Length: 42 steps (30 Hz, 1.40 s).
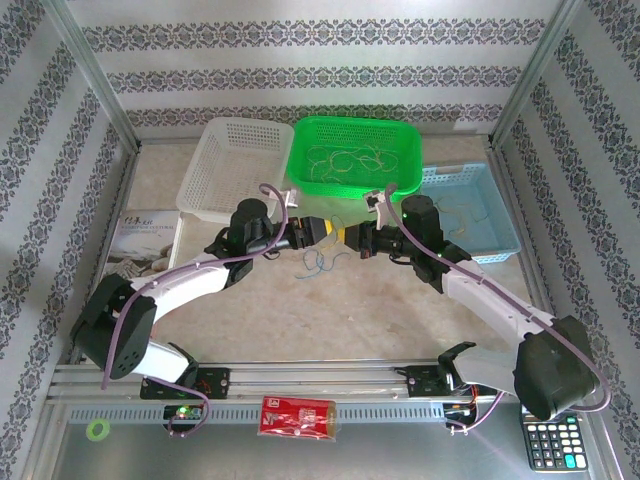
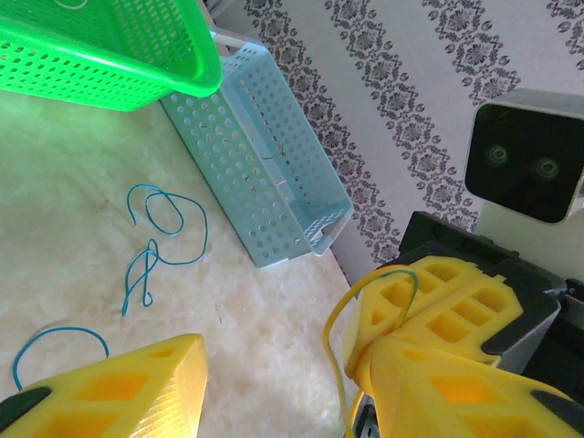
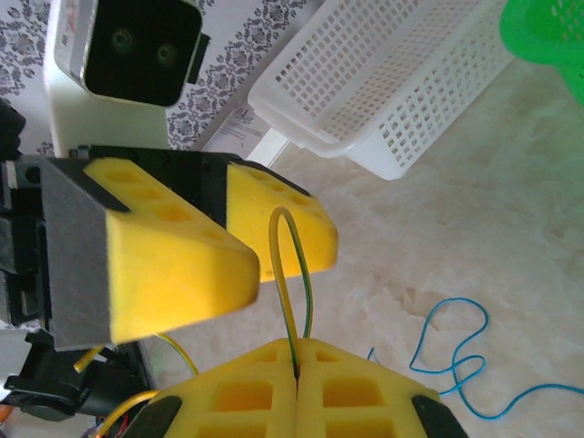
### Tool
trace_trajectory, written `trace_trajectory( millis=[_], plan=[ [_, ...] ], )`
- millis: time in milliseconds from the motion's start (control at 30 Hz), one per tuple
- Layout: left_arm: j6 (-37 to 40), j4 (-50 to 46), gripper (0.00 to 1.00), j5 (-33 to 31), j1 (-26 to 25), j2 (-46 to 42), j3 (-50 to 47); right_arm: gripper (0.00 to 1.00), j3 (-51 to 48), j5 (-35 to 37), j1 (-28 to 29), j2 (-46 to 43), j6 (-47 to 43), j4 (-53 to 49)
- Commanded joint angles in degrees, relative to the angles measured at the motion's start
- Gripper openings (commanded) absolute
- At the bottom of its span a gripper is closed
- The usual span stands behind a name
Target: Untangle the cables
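- From above, three perforated plastic baskets are showing: white (image 1: 225, 170), green (image 1: 405, 140) and pale blue (image 1: 500, 235). The green one is holding a tangle of hair-thin cables (image 1: 345, 160).
- A red packet (image 1: 298, 417) is lying by the front rail, and its print is too small to read.
- The left gripper (image 1: 318, 232) is standing with its yellow fingers (image 3: 155, 265) apart.
- In the right wrist view, the right gripper (image 3: 298, 360) is pinching a yellow-green wire (image 3: 290, 265) between closed fingers. The wire's loop is rising at the left fingertips, and whether it touches them cannot be told.
- A blue wire (image 1: 318, 262) is lying loose on the table (image 1: 300, 320) nearby.

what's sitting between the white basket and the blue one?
The green basket, with thin tangled cables inside it, sits between the white basket and the blue basket. This shows in the top view.
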Motion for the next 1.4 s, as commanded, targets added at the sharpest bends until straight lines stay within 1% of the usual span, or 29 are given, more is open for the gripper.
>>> trace_trajectory(
  millis=[0,300,367,667,767,800,833,933,1033,1200,1267,1367],
  plan=[
    [0.89,3.91,0.51,1.05,-1.12,1.03,1.87,0.0,1.66,-2.13,-0.31,0.6,1.56,3.04],
    [0.85,4.7,0.51,-0.13,-1.7,2.4,2.83,0.0,1.75,-3.09,0.4,1.31,2.48,4.49],
    [0.76,5.06,0.49,-0.48,-1.79,2.74,3.08,0.0,1.57,-3.09,0.64,1.34,2.48,4.57],
    [0.87,6.88,0.24,-2.17,-2.14,4.2,3.85,0.0,0.56,-3.52,1.61,1.31,2.83,5.16],
    [1.68,6.22,0.12,-2.97,-2.14,4.34,4.19,0.0,0.1,-3.33,1.61,0.78,2.9,5.07],
    [2.26,5.46,0.04,-3.61,-2.14,4.17,4.28,0.0,-0.07,-3.27,1.55,0.54,2.87,5.0],
    [3.0,4.52,0.0,-4.01,-2.14,4.09,4.4,0.0,-0.22,-3.23,1.48,0.36,2.87,4.85],
    [6.7,-0.16,0.0,-6.4,-2.14,2.89,5.17,0.0,-0.52,-3.18,0.85,-0.31,2.55,4.15],
    [13.06,-7.68,0.0,-10.73,-2.14,0.46,6.52,0.0,-0.71,-3.06,-0.26,-0.92,1.45,2.12],
    [24.72,-19.76,0.0,-19.06,-2.14,-3.7,8.92,0.0,0.96,0.45,-0.82,-1.32,-4.23,-7.04],
    [27.45,-21.78,0.0,-21.49,-2.14,-5.19,9.06,0.0,1.72,2.33,-0.76,-0.99,-6.3,-10.24],
    [29.79,-22.87,0.0,-23.16,-2.14,-7.28,9.0,0.0,2.0,3.77,-0.66,-0.47,-7.83,-12.36]
  ],
)
